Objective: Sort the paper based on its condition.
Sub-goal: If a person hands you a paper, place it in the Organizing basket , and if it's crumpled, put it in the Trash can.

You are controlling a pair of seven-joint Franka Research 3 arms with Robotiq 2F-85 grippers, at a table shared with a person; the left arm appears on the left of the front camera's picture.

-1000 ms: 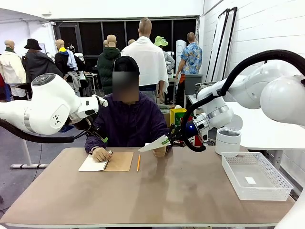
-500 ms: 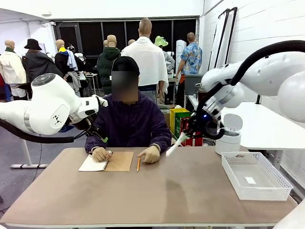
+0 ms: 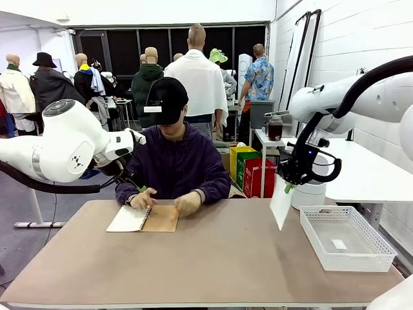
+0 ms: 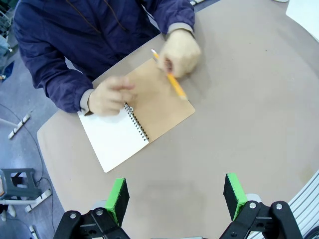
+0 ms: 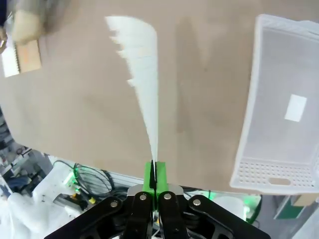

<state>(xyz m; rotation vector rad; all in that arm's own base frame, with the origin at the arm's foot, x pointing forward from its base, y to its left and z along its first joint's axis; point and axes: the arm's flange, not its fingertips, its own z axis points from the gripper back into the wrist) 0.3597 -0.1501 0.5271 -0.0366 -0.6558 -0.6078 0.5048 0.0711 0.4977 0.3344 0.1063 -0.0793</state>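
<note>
over matte tan table [image 3: 193,258], r gripper [image 3: 288,188] pinches thin white ragged-edged sheet [image 3: 281,206] nr mesh tray [image 3: 358,263]; l gripper [image 4: 175,188] agape.

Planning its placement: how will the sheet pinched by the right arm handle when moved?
Probably floppy: the paper hangs curved from the right arm's fingers. Likely very light, since one pinch carries it. Its ragged edge may tear further.

Tan table [image 3: 213,258], rounded corners: two items on its surface.
A spiral-bound notepad [image 3: 139,218] lies open near the far edge, left of centre, with its white page on the left and its brown card cover on the right. A white mesh tray [image 3: 358,265] sits flat at the right end, well apart from the notepad.
</note>
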